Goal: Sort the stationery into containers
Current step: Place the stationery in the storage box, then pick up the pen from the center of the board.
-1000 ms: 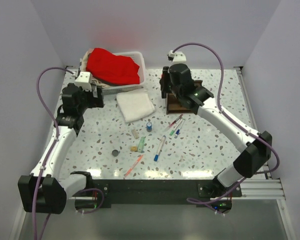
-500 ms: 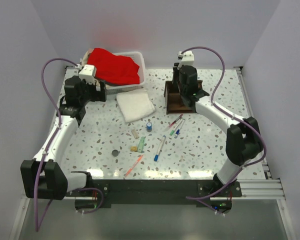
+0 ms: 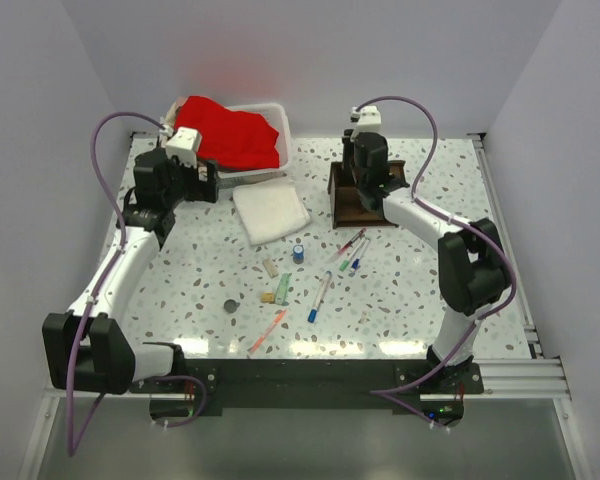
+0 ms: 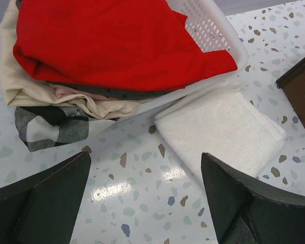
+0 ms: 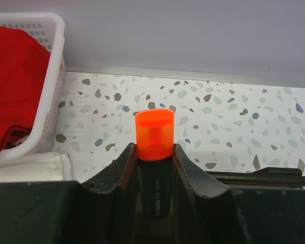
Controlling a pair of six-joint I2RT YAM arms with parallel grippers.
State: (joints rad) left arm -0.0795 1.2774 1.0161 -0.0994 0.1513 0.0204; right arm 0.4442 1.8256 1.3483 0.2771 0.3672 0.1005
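**A:** On the bench, from the top camera, what is lying out?

**B:** Loose stationery is lying mid-bench: one tiny blue bottle (image 3: 298, 251), one beige block (image 3: 270, 267), one green block (image 3: 282, 288) with a small yellowish piece (image 3: 268, 298) just beside it, and one dark disc (image 3: 230, 306). One pink-red pen (image 3: 268, 331) and one blue-tipped pen (image 3: 318, 298) are lying there too, plus a cluster (image 3: 351, 250) that I am counting as three slim pens. Any printing on them is showing too small to read.

**A:** And the container?

**B:** One dark brown wooden organizer (image 3: 355, 208) is sitting toward the far right, and the right arm (image 3: 420, 215) is reaching over it. The left arm (image 3: 130, 260) is pointing toward one white basket (image 3: 275, 106) that is holding red cloth (image 3: 225, 133). One folded white cloth (image 3: 270, 212) is lying just beside the basket.

**A:** What is the left wrist camera showing?

**B:** The left gripper (image 4: 145, 162) is hovering over speckled bench. Its jaws are spread wide and grasping nothing. The basket, the white cloth and a corner of the organizer are lying beyond them.

**A:** And the right wrist camera?

**B:** The right gripper (image 5: 154, 152) is holding its jaws clenched on one marker (image 5: 154, 133) above the organizer. The marker is standing upright, with its bright orange cap poking above the jaw tips. Its black barrel is showing between the jaws, with small, faint printing on it.
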